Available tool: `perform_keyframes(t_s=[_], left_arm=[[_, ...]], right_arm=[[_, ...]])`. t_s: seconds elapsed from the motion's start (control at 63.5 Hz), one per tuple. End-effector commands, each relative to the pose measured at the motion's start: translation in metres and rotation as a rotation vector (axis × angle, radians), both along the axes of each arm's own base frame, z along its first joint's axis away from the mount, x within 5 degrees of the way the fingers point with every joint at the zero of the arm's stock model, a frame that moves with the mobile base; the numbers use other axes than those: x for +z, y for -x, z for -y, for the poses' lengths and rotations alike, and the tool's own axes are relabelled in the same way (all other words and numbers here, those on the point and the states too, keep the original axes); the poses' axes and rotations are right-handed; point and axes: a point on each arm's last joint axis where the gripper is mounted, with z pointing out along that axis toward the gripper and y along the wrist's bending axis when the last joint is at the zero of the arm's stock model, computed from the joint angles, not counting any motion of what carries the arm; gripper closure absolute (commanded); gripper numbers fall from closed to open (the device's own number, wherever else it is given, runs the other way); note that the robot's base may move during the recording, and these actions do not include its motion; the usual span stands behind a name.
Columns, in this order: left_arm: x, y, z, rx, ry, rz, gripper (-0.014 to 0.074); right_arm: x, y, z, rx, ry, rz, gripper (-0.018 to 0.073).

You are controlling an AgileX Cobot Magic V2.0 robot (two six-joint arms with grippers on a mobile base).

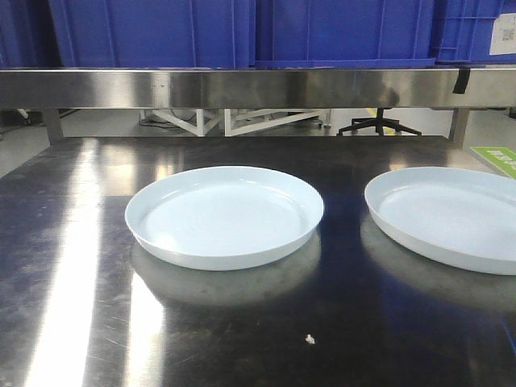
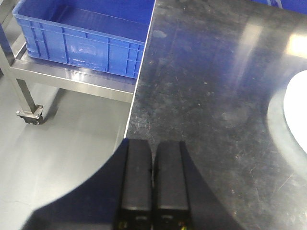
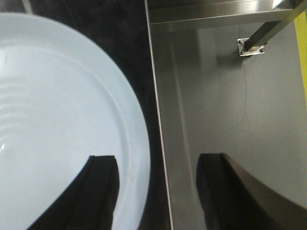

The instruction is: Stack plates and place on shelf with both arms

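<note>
- Both plates sit flat on the steel table (image 1: 72, 266), hollow side up. The left plate (image 1: 224, 216) is near the middle and the right plate (image 1: 447, 218) is off to the side, well apart from it and partly cut off in the front view. Nothing is stacked yet.
- Being round, neither plate has a long axis or a front, so it makes no odds which way they are turned. What counts is that they lie level with the rims upward.
- The right gripper (image 3: 157, 160) is spread wide and holds nothing. It hangs over the outer rim of the right plate, with one finger above the plate and the other out past the table's edge, over the floor.
- The left gripper (image 2: 153, 179) is clenched on nothing, its fingers pressed together above bare table by the left edge. Only a sliver of a plate shows at the side of its view.
- My worry is that the right plate lies close to the table's edge. A nudge outward on that glossy rim could send it over.
- If the right gripper drops straight down, its outer finger looks likely to catch the table's edge or miss the rim altogether.
- The rims are low and slick, so a shallow pinch could let a plate tip or slide when lifted.
- The left gripper would have to open before it can help.
- The shelf (image 1: 242, 87) above is crowded with blue crates (image 1: 161, 32), and I can't see a free spot from here.
</note>
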Motion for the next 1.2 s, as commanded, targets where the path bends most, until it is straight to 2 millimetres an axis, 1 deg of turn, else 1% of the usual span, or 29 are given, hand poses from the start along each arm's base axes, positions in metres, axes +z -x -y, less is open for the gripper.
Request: perform_keyframes(t_s=[0.0, 0.11, 0.22, 0.33, 0.425, 0.456, 0.504, 0.551, 0.645, 0.803, 0.866, 0.913, 0.976, 1.023, 1.133, 1.165, 1.18], left_arm=[[0.014, -0.004, 0.001, -0.006, 0.016, 0.093, 0.0507], [0.014, -0.004, 0.001, -0.006, 0.016, 0.093, 0.0507], [0.014, -0.004, 0.001, -0.006, 0.016, 0.093, 0.0507], [0.014, -0.004, 0.001, -0.006, 0.016, 0.093, 0.0507], [0.014, -0.004, 0.001, -0.006, 0.016, 0.093, 0.0507], [0.014, -0.004, 0.001, -0.006, 0.016, 0.093, 0.0507], [0.014, -0.004, 0.001, -0.006, 0.016, 0.093, 0.0507], [0.014, -0.004, 0.001, -0.006, 0.016, 0.093, 0.0507], [0.014, -0.004, 0.001, -0.006, 0.016, 0.093, 0.0507], [0.014, -0.004, 0.001, -0.006, 0.016, 0.093, 0.0507], [0.014, -0.004, 0.001, -0.006, 0.016, 0.093, 0.0507], [0.014, -0.004, 0.001, -0.006, 0.016, 0.093, 0.0507], [0.014, -0.004, 0.001, -0.006, 0.016, 0.093, 0.0507], [0.014, -0.004, 0.001, -0.006, 0.016, 0.093, 0.0507], [0.014, -0.004, 0.001, -0.006, 0.016, 0.093, 0.0507], [0.014, -0.004, 0.001, -0.006, 0.016, 0.093, 0.0507], [0.014, -0.004, 0.001, -0.006, 0.016, 0.093, 0.0507]], right_arm=[[0.016, -0.016, 0.002, 0.018, 0.018, 0.097, 0.0081], [0.009, -0.023, 0.002, 0.018, 0.017, 0.071, 0.0088], [-0.001, -0.026, 0.002, 0.013, 0.014, 0.037, 0.0147], [-0.006, -0.027, 0.002, 0.003, 0.007, 0.016, 0.026], [-0.006, -0.028, 0.002, 0.002, 0.007, 0.016, 0.04], [-0.004, -0.028, 0.002, 0.002, 0.008, 0.02, 0.0459], [0.001, -0.029, 0.003, 0.002, 0.012, 0.028, 0.0521], [0.008, -0.031, 0.003, 0.003, 0.016, 0.048, 0.0496], [0.029, -0.033, 0.003, -0.001, 0.02, 0.103, 0.0503], [0.073, -0.03, 0.002, 0.002, 0.023, 0.241, 0.0503], [0.089, -0.026, -0.003, 0.018, 0.021, 0.295, 0.0503], [0.098, -0.022, -0.01, 0.037, 0.014, 0.323, 0.0503], [0.106, -0.019, -0.024, 0.075, -0.017, 0.352, 0.0503], [0.108, -0.019, -0.033, 0.097, -0.038, 0.357, 0.0503], [0.11, -0.018, -0.064, 0.195, -0.074, 0.367, 0.0503], [0.11, -0.017, -0.076, 0.235, -0.083, 0.372, 0.0503], [0.11, -0.018, -0.078, 0.244, -0.085, 0.376, 0.0503]])
